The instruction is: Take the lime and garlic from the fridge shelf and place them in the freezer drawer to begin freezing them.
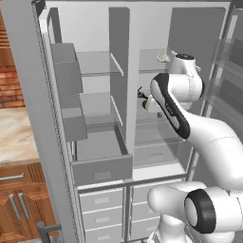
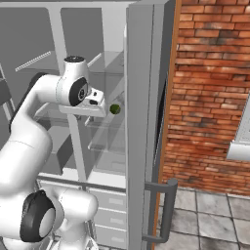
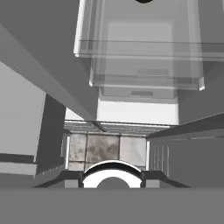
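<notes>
The lime [image 2: 114, 109] is a dark green ball on a glass shelf in the fridge's right compartment, and a sliver of it [image 1: 144, 102] shows beside my hand. In the hand view the lime [image 3: 143, 1] sits at the very top edge. My gripper [image 2: 103, 104] hovers just left of it, open, with nothing between the fingers. The garlic [image 1: 163, 57] is a cream bulb on the shelf above, partly behind my wrist. The freezer drawer [image 1: 102, 169], a grey box with a flat front, stands pulled out at the lower left of the fridge.
The fridge's centre divider [image 1: 124, 80] stands just left of my hand. Glass shelves and bins [image 3: 140, 48] lie below the hand. The open door with its shelves [image 1: 69, 90] is on the left, white drawers [image 1: 101, 209] sit beneath, and the right door [image 2: 144, 122] is close by.
</notes>
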Robot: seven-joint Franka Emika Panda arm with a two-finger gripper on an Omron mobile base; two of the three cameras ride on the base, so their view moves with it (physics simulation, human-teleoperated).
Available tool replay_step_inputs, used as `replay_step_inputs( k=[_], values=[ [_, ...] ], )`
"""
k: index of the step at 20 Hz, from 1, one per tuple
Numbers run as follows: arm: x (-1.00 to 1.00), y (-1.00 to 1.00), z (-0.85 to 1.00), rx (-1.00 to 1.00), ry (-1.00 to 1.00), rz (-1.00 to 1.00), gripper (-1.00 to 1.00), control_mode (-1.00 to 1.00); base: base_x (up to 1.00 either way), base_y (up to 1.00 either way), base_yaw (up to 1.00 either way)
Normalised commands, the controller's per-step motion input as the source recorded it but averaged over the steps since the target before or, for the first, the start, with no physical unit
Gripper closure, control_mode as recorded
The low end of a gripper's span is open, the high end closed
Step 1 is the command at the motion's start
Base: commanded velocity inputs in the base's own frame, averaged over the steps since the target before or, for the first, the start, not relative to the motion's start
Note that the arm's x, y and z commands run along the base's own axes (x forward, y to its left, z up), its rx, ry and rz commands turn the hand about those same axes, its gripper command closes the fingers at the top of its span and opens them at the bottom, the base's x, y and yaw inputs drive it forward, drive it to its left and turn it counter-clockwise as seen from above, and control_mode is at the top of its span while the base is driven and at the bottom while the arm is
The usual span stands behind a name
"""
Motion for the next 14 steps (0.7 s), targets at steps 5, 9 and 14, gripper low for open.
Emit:
replay_step_inputs(
  k=[5, 9, 14],
  values=[
    [-0.06, 0.00, 0.22, -0.01, -0.41, -0.03, -1.00, -1.00, 0.00, 0.00, 0.00],
    [0.00, 0.00, 0.86, -0.03, -0.48, -0.10, -1.00, -1.00, 0.00, 0.00, 0.00],
    [0.19, -0.08, 0.79, 0.00, -0.16, -0.17, -1.00, -1.00, 0.00, 0.00, 0.00]
  ],
)
